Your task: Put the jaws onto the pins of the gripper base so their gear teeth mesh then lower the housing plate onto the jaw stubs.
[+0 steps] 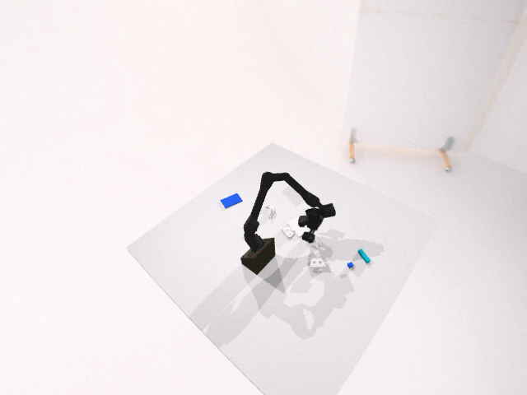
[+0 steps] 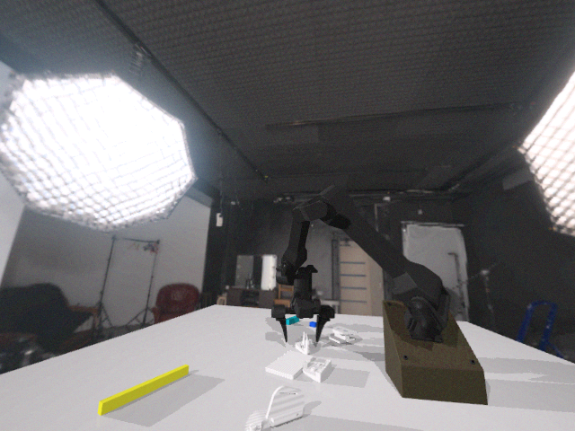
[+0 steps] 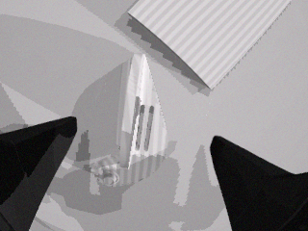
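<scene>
My gripper (image 2: 302, 341) (image 3: 144, 134) is open and empty, pointing down above a white jaw (image 2: 304, 344) (image 3: 158, 127). This jaw lies between and below the fingertips, its thin upright edge and two dark slots showing in the wrist view. The other white jaw (image 1: 271, 211) (image 2: 285, 410), with a curved arm, lies apart, nearest the exterior camera. A white part with two round features (image 1: 316, 262) (image 2: 342, 335) and a white recessed block (image 1: 287, 231) (image 2: 318, 368) lie separately. I cannot tell surely which is the gripper base and which the housing plate.
A white ridged slab (image 2: 284, 365) (image 3: 207, 38) lies beside the recessed block. A teal bar (image 1: 364, 255) (image 2: 292, 321) and small blue cube (image 1: 350, 265) (image 2: 313, 324) lie beyond the gripper. A blue plate (image 1: 230, 200) and yellow bar (image 2: 144, 390) lie farther off.
</scene>
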Controlling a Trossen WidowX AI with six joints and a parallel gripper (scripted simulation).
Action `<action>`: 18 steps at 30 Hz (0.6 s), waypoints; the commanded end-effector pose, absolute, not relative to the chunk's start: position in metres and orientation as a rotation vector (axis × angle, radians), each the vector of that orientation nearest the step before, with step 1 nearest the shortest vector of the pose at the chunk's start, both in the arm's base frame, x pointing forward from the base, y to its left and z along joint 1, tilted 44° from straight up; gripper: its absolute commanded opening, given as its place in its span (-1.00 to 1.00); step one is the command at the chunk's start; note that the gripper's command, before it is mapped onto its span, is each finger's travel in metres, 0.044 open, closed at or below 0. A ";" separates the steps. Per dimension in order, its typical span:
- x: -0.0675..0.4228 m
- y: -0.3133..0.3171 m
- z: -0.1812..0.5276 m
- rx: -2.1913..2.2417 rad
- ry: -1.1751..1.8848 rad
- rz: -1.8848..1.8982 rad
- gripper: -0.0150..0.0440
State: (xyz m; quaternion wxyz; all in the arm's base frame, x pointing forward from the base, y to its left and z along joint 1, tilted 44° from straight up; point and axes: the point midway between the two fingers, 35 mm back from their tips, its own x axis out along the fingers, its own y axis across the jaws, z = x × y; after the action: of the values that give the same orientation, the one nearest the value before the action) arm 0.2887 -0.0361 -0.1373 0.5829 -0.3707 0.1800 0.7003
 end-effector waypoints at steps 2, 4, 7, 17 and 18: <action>0.288 -0.030 -0.143 -0.858 0.420 1.633 1.00; 0.288 -0.028 -0.146 -0.858 0.419 1.632 1.00; 0.287 -0.026 -0.147 -0.858 0.419 1.632 1.00; 0.287 -0.026 -0.147 -0.858 0.419 1.632 1.00; 0.287 -0.026 -0.147 -0.858 0.419 1.632 1.00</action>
State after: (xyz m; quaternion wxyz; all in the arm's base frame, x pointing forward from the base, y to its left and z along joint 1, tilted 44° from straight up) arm 0.2870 -0.0263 -0.1473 0.5835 -0.3687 0.1800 0.7008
